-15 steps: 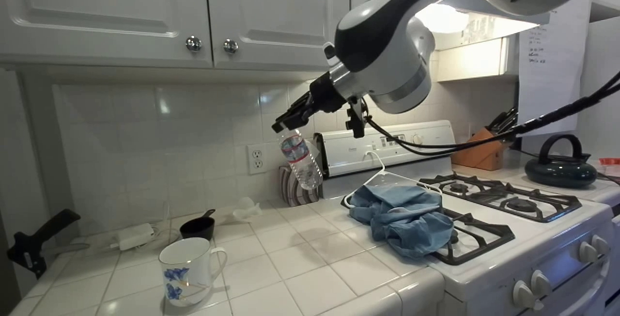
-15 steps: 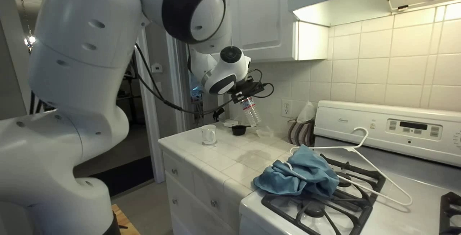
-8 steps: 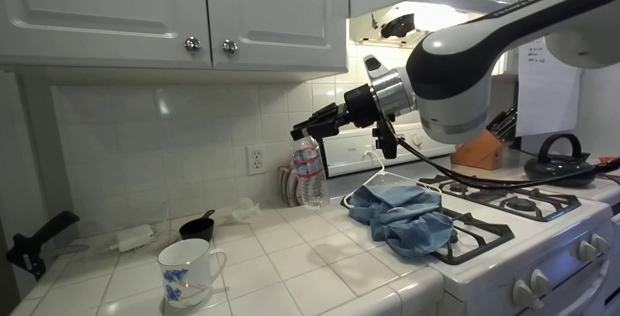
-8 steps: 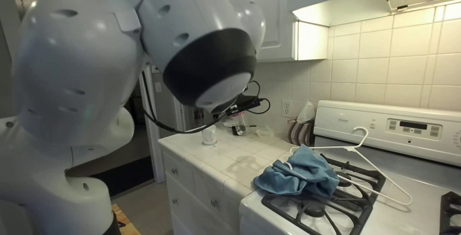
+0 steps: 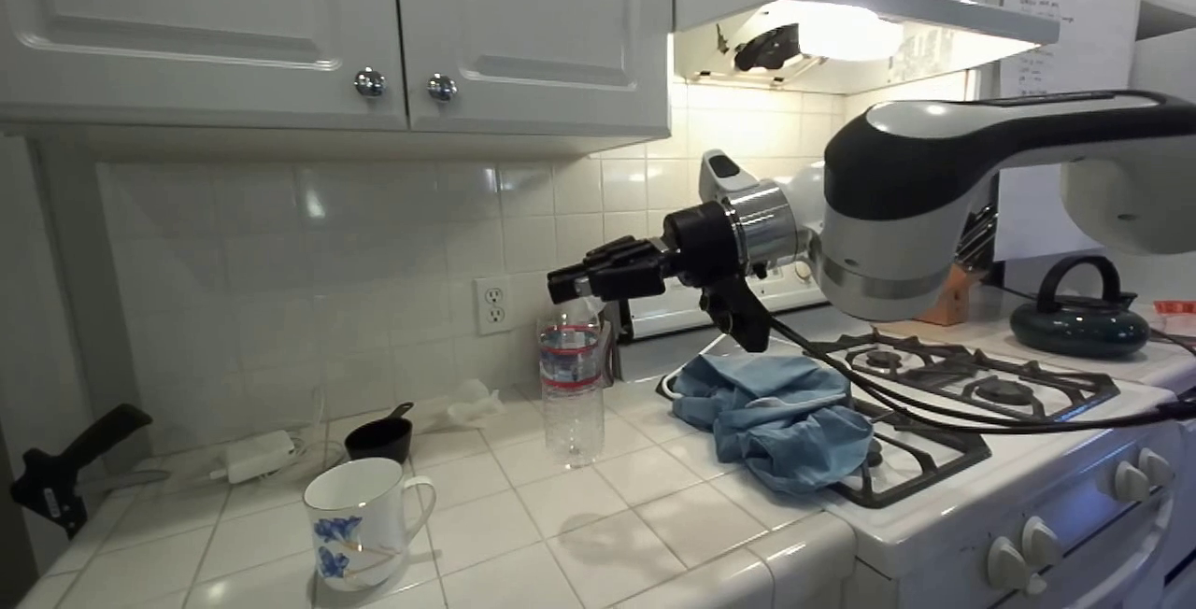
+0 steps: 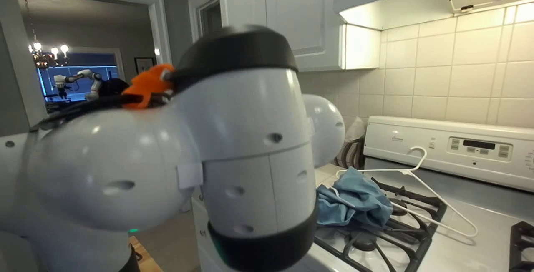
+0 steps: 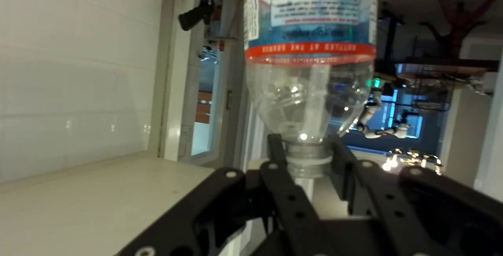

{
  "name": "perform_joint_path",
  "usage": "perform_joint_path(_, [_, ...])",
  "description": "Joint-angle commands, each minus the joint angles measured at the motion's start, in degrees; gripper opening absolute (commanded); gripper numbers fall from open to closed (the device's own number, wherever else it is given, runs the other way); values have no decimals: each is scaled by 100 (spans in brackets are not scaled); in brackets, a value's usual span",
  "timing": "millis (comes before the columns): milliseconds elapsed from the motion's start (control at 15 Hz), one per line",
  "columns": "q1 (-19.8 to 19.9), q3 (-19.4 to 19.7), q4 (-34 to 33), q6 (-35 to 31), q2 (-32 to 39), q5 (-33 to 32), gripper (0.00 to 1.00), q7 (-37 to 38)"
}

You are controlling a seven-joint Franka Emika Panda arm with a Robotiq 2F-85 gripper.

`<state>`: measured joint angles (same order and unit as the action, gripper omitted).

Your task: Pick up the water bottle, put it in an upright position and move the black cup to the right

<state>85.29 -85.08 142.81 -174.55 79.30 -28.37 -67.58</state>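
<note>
The clear water bottle (image 5: pixel 572 417), with its red-edged label, hangs nearly upright under my gripper (image 5: pixel 568 288) in an exterior view. My fingers are shut on its neck near the cap. Whether its base touches the counter, I cannot tell. The wrist view has the gripper (image 7: pixel 308 158) at the bottom, with a finger on either side of the bottle's neck (image 7: pixel 308 152) and the label inverted above. Small and squat, the black cup (image 5: pixel 379 441) with a stubby handle sits on the counter, left of the bottle. The arm hides bottle, cup and gripper in an exterior view (image 6: pixel 250 138).
A white mug (image 5: pixel 360 530) with blue flowers stands in front of the black cup. Blue cloth (image 5: pixel 771 422) and a white hanger (image 6: pixel 442 205) lie over the stove grate. Behind the bottle is a striped tissue box (image 6: pixel 349 153). The upper cabinet (image 5: pixel 533 39) overhangs the counter.
The bottle has swung from tilted to nearly upright and come down toward the counter, still gripped. The arm has lowered and now blocks the counter in an exterior view. Cup and mug stayed put.
</note>
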Motion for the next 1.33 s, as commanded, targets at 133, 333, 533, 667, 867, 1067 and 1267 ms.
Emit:
perform_joint_path(133, [-223, -130, -847, 1990, 607, 944, 8, -900])
perform_joint_path(333, [-437, -126, -1319, 2501, 407, 958, 8, -623])
perform_joint_path(533, [-681, -49, -1690, 2796, 180, 1115, 8, -613])
perform_joint_path(667, [-844, -30, -1897, 3011, 111, 1246, 8, -632])
perform_joint_path(867, [-1013, 3, -2088, 3184, -8, 1393, 8, -666])
perform_joint_path(1067, [-1016, -47, -2187, 3168, -1, 1482, 8, -769])
perform_joint_path(1267, [-1048, -52, -2360, 3162, -55, 1490, 8, -816])
